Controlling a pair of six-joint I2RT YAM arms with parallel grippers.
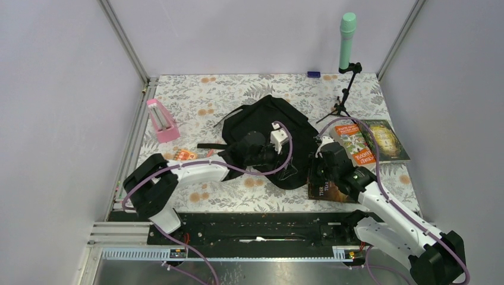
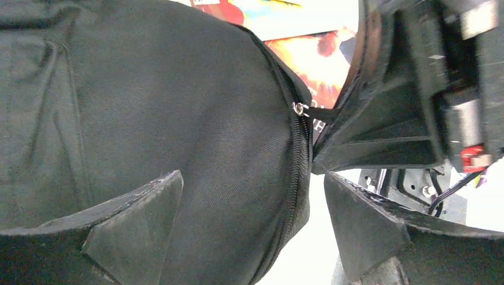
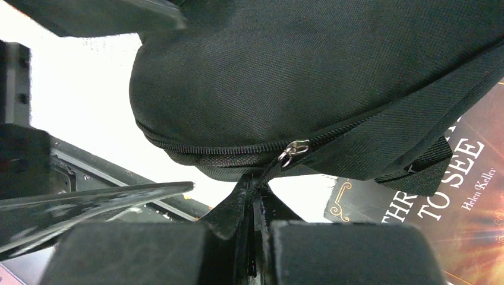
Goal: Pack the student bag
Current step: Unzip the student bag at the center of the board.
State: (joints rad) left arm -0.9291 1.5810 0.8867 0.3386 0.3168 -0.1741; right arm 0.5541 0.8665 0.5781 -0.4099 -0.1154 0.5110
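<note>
Reading the table from the left, a pink stand (image 1: 160, 122) sits by the left edge, with small orange pieces (image 1: 185, 154) just to its near side. The student bag (image 1: 267, 122) lies flat at mid-table, its straps trailing left. The left gripper (image 1: 267, 155) is over the bag's near portion. From above its fingers are lost against the black fabric, but the left wrist view shows them spread wide, astride the bag and gripping nothing. That view also shows the zip slider (image 2: 300, 108), which is too small to make out from above.

The right gripper (image 1: 318, 163) is at the bag's right edge. The right wrist view best shows its fingers pressed together on the black pull tab (image 3: 252, 190) hanging from the slider. A book (image 3: 451, 237) lies there with the bag's edge covering part of its cover. Two more books (image 1: 371, 142) lie further right. A tripod (image 1: 345, 95) carrying a green cylinder (image 1: 347, 32) stands far right, and a small blue object (image 1: 313, 74) lies at the far edge.
</note>
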